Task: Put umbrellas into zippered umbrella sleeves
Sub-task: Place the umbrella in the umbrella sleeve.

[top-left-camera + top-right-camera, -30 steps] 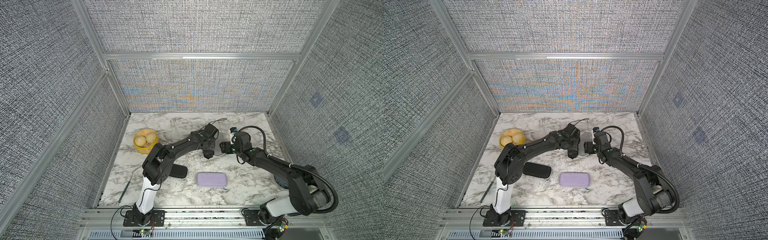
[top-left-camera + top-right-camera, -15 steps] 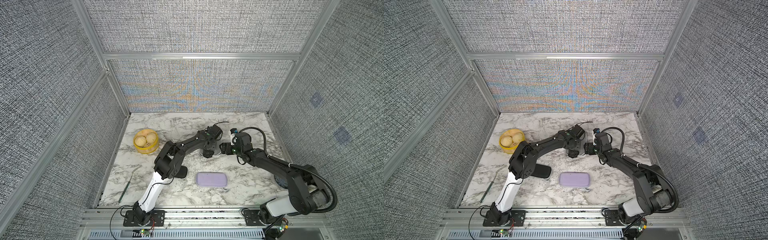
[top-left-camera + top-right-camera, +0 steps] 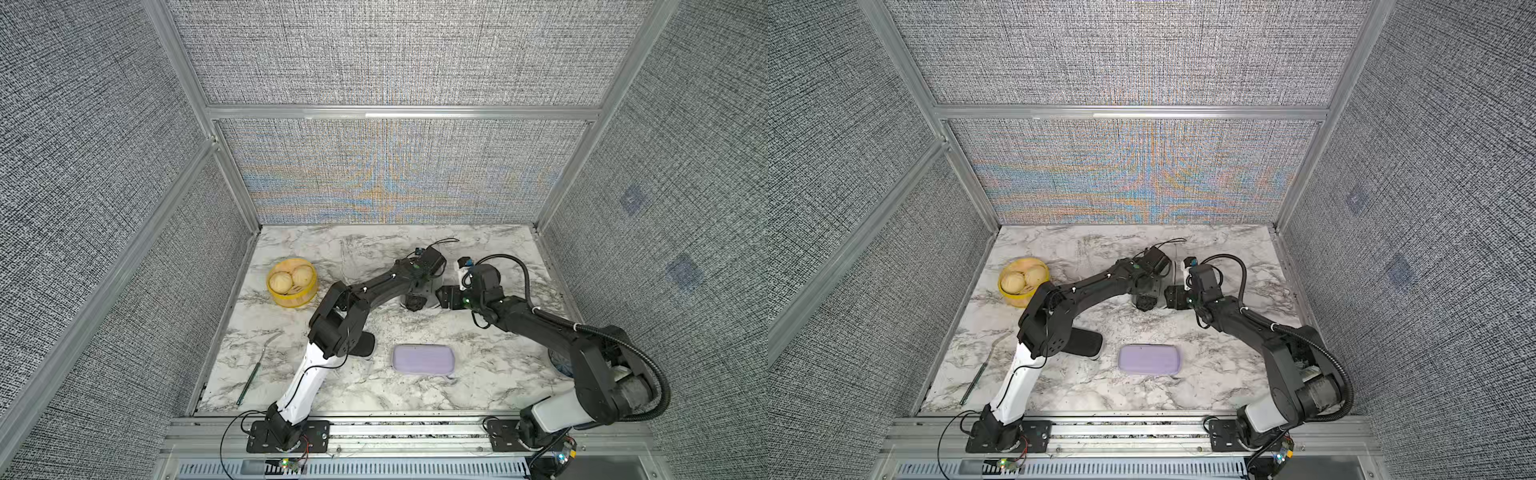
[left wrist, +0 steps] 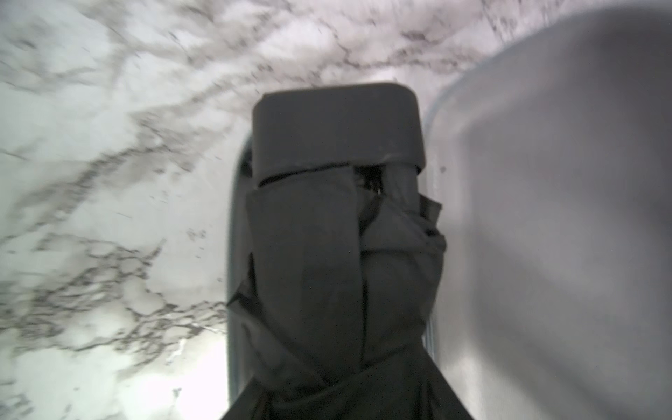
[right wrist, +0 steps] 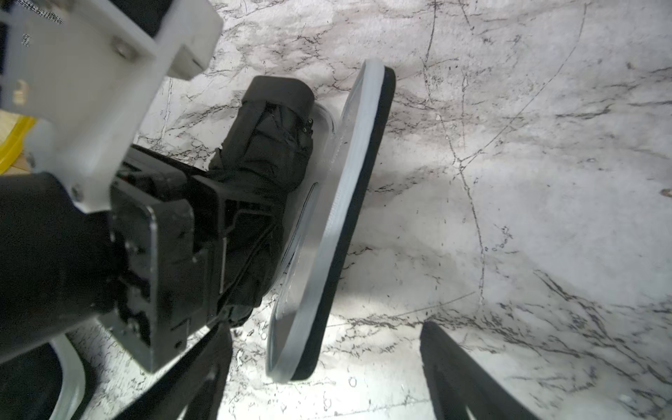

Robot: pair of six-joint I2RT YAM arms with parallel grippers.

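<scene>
My left gripper (image 3: 415,300) is shut on a black folded umbrella (image 4: 327,272), whose handle cap (image 4: 338,127) points away from the wrist. The umbrella (image 5: 269,156) lies over the lower half of an open black sleeve, grey inside, at the middle back of the table. Its lid (image 5: 338,225) stands up on edge beside the umbrella. My right gripper (image 5: 327,392) is open, and the lid's near end sits between its fingers (image 5: 462,378) without touching them. A shut lavender sleeve (image 3: 423,360) lies near the front. A shut black sleeve (image 3: 365,346) is partly hidden under my left arm.
A yellow steamer basket (image 3: 291,282) with buns stands at the back left. A thin green tool (image 3: 253,374) lies along the left edge of the marble table (image 3: 498,374). Grey walls close in three sides.
My left arm's elbow has swung right and toward the middle, while its gripper stayed at the open sleeve with the umbrella. The right arm has hardly moved.
</scene>
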